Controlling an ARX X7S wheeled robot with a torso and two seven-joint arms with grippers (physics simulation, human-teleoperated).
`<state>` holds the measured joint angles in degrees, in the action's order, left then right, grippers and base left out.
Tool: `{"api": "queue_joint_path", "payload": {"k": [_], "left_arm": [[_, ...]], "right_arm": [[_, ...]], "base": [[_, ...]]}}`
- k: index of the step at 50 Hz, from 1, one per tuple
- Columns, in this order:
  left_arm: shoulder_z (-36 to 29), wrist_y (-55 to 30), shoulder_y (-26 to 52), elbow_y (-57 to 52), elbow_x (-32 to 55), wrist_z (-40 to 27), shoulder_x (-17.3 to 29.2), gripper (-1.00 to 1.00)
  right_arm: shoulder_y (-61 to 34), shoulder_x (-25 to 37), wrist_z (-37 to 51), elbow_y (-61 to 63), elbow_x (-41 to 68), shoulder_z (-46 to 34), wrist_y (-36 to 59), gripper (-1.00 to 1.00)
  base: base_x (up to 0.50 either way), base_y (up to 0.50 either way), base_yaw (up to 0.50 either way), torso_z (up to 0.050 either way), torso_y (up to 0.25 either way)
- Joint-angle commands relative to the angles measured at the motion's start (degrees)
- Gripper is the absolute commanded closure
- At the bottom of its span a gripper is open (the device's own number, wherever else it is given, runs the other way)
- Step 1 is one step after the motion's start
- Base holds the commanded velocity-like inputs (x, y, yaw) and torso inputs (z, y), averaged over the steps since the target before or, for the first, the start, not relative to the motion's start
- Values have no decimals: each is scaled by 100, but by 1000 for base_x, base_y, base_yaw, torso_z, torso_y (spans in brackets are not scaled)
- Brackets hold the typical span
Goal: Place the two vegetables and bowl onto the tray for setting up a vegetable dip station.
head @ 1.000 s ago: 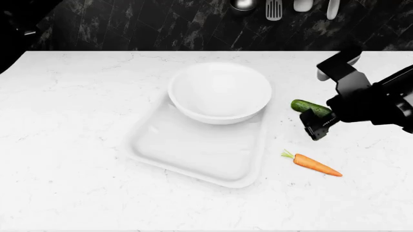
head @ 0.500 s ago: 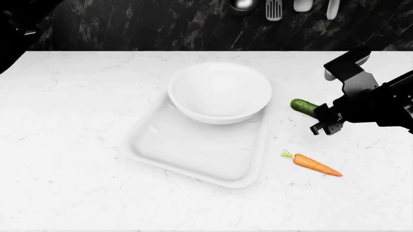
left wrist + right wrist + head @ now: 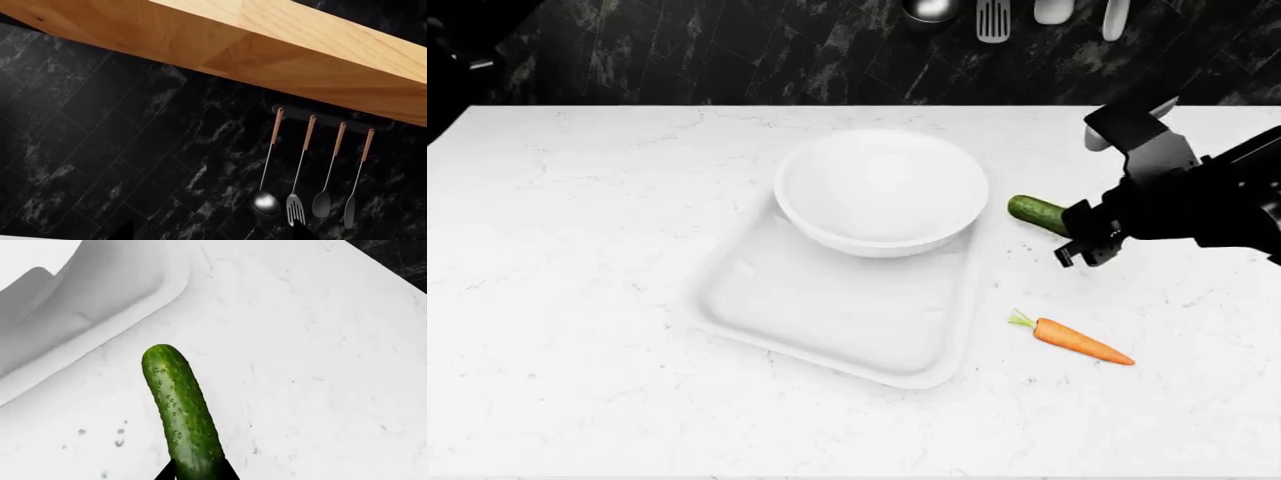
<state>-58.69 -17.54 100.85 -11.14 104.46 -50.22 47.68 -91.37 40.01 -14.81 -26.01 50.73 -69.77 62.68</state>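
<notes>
Here the right tool [image 3: 1077, 240] grips the cucumber [image 3: 1037, 213] by one end, the free end pointing at the tray [image 3: 827, 320] – just beside its rim. The bowl [image 3: 881, 190] sits on the tray's far end; the carrot [image 3: 1074, 340] lies on the tabletop [image 3: 587, 250] right of the tray – apart
</notes>
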Motion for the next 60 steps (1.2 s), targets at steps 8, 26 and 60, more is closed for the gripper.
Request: {"api": "queue_joint_path", "payload": {"k": [8, 26, 60], "left_arm": [[49, -20, 17, -32, 13, -31, 11, -100], [68, -33, -5, -25, -19, -24, 6, -100], [119, -70, -17, -4, -31, -27, 1, -100]], "right_arm": [[-318, 110, 28, 375, 51, 140, 165, 100], [-722, 421, 142, 951, 195, 237, 593, 100], [-1309, -85, 820, 1589, 1533, 1497, 1157, 100]], "base": [[0, 0, 0, 0, 0], [0, 0, 0, 0, 0], [0, 0, 0, 0, 0]]}}
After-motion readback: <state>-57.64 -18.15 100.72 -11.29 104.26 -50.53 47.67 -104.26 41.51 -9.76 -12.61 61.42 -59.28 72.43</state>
